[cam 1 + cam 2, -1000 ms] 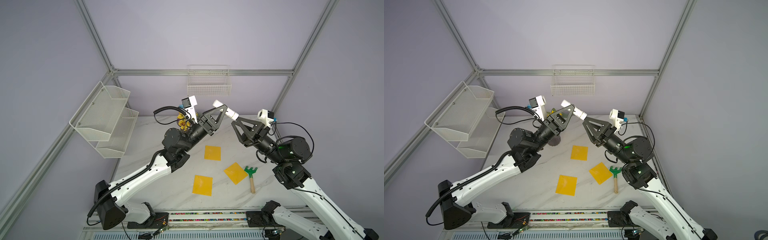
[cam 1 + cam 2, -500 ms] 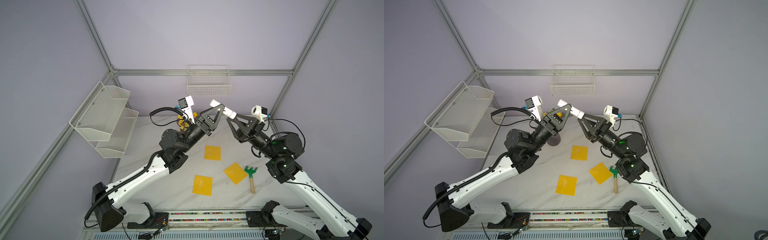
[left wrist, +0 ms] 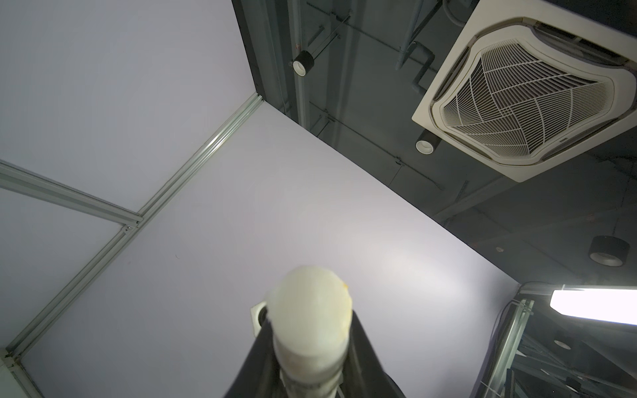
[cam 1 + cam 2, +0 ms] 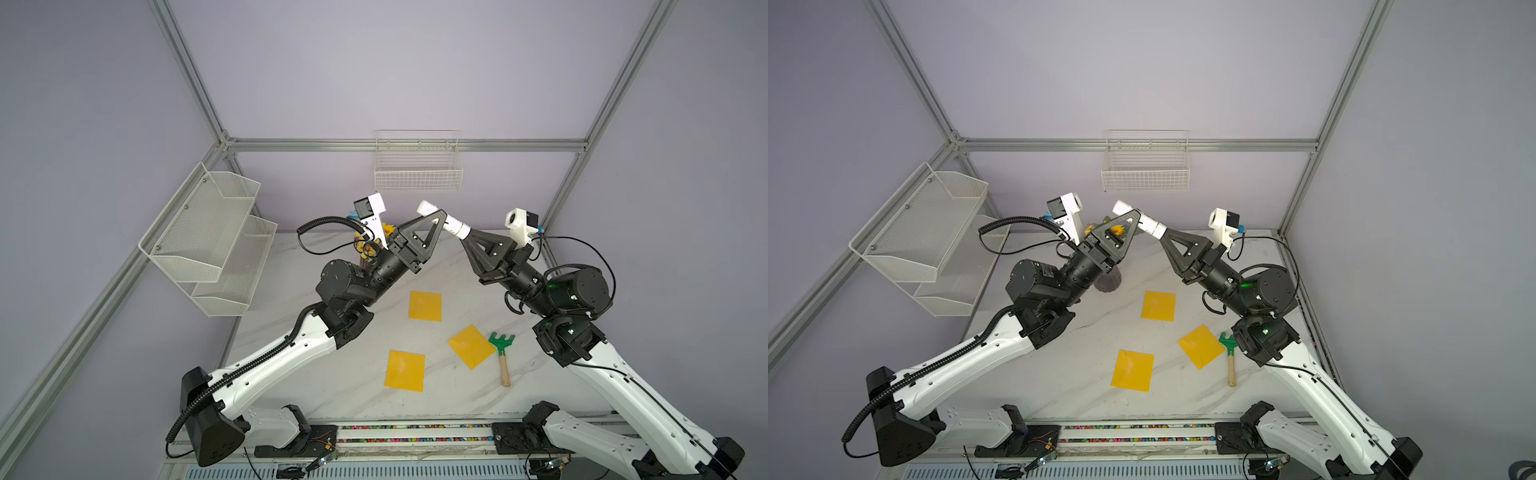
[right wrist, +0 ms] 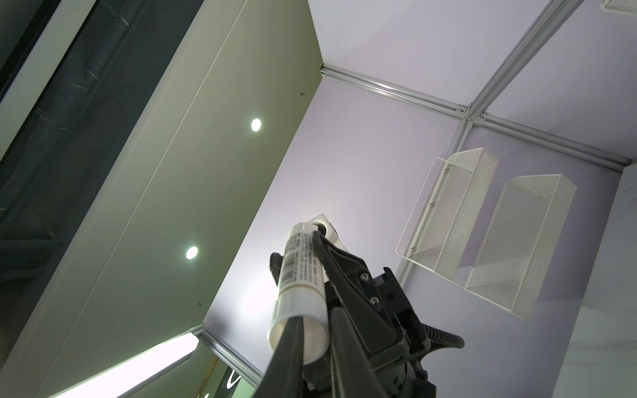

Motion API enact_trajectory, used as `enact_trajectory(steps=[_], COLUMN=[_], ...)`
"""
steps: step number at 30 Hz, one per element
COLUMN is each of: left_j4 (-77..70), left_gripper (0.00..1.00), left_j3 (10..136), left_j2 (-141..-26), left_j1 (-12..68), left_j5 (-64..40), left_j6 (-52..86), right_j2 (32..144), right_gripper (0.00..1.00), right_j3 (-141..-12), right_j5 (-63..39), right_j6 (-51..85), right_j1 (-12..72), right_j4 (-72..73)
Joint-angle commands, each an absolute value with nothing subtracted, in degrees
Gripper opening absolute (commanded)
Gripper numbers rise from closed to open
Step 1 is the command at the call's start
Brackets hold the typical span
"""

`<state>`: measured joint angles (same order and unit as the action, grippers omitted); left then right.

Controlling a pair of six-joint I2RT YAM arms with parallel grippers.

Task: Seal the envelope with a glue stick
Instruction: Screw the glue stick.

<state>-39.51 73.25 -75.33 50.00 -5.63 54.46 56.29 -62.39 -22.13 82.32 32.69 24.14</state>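
Note:
The glue stick (image 4: 444,218) (image 4: 1142,219) is a white cylinder with a dark-printed label, held high above the table between both arms. My left gripper (image 4: 440,216) (image 4: 1136,217) (image 3: 310,330) is shut on its labelled body, and one white end (image 3: 310,303) sticks out past the fingers. My right gripper (image 4: 466,237) (image 4: 1163,237) (image 5: 313,330) is shut on the plain white cap end (image 5: 300,310). Three yellow envelopes (image 4: 424,306) (image 4: 471,346) (image 4: 404,370) lie flat on the marble table below, untouched.
A green rake with a wooden handle (image 4: 500,353) (image 4: 1229,357) lies beside the right envelope. A pot of yellow flowers (image 4: 1108,282) stands behind the left arm. A white wire basket (image 4: 417,174) hangs on the back wall. A mesh shelf (image 4: 212,237) hangs on the left wall.
My right arm has moved in toward the left gripper, and its jaws have shut on the stick's free end. The left gripper has kept its grip and shifted slightly left.

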Motion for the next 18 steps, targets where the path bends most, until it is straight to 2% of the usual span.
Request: enact_trajectory(steps=[1, 2, 5, 6, 10, 12, 15, 18], left_j4=[-41.2, -41.2, -40.9, -40.8, -40.4, -39.9, -40.0, -39.2], left_gripper=[0.0, 0.0, 0.0, 0.0, 0.0, 0.0, 0.0, 0.0], left_j3=[74.4, 74.4, 74.5, 74.4, 74.0, 73.8, 73.0, 73.3], left_j2=[-75.1, -75.1, -74.9, -74.7, -74.1, -73.8, -73.7, -73.9], left_j1=[50.0, 50.0, 50.0, 50.0, 49.9, 49.9, 49.9, 49.8], left_j5=[-6.8, -6.9, -7.1, -6.9, -6.7, -6.4, -5.7, -6.0], left_j6=[54.7, 54.8, 54.5, 54.6, 55.0, 55.0, 56.4, 56.3], right_j2=[57.1, 57.3, 57.3, 56.9, 53.9, 52.9, 51.2, 52.0], right_gripper=[0.2, 0.19, 0.02, 0.0, 0.0, 0.0, 0.0, 0.0], right_j3=[-64.9, -65.1, -65.8, -66.2, -70.3, -69.2, -64.9, -63.7], right_j5=[-24.2, -24.4, -24.5, -24.0, -14.5, -12.9, -18.0, -32.6], right_j6=[79.7, 79.3, 75.1, 71.8, 47.7, 33.5, 10.6, -12.2], right_j1=[32.9, 32.9, 32.9, 32.9, 32.9, 32.9, 32.9, 32.9], right_j4=[23.9, 24.0, 22.3, 20.2, 6.5, 8.4, 20.2, 27.5])
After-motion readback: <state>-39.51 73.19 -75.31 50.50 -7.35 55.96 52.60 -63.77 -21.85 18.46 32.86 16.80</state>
